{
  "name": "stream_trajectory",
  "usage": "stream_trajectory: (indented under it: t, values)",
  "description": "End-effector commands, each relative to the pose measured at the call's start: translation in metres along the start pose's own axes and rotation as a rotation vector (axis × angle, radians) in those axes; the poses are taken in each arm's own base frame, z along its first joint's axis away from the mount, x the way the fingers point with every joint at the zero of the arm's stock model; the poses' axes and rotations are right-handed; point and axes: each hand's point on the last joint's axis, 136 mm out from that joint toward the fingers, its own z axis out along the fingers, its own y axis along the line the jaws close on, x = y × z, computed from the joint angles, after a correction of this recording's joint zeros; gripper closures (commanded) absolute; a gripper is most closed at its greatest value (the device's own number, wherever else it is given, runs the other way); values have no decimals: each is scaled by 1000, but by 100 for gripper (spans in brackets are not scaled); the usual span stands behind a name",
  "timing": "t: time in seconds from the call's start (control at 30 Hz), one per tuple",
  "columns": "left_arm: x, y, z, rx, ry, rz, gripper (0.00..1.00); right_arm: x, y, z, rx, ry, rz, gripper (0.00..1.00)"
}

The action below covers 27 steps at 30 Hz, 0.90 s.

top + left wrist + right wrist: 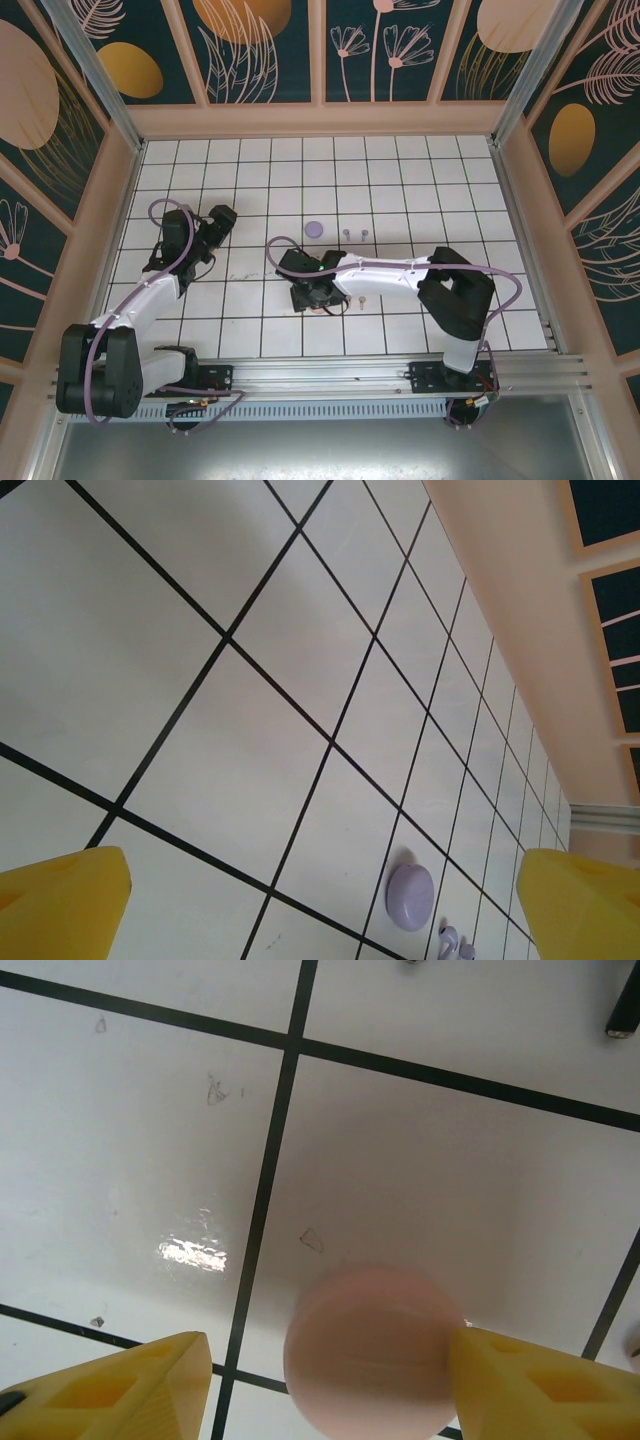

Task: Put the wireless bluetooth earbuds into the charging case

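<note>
Right gripper (328, 1340) straddles pink case (368, 1365) (jaws parted) — arm (390, 268) stretched leftward.

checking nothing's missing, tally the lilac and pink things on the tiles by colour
lilac: 3 (lilac case, two lilac earbuds)
pink: 3 in view (pink case, two pink earbuds)
total: 6

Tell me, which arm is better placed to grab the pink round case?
Right. The right gripper hangs over the pink case, fingers either side, one at its edge. The left gripper stands open over bare tiles, the lilac case farther off.
</note>
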Motion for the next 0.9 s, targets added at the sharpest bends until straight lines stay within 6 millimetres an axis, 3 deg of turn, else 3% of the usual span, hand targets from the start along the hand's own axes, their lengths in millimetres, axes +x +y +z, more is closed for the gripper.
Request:
stream_trajectory:
  t: [0.0,0.17,0.27,0.5,0.87]
  values:
    - [-7,-12,0,16,-18,44,1,0,-2,-3,23,0,41,36]
    - [-8,-13,1,17,-18,62,1,-1,-6,0,49,-3,62,34]
    - [-7,-13,2,17,-14,67,1,-3,-6,-4,53,-15,75,28]
    - [-6,-13,5,20,-2,74,1,-9,0,-17,43,-52,105,27]
    - [-6,-15,9,28,4,74,1,-1,-12,-7,79,-40,261,26]
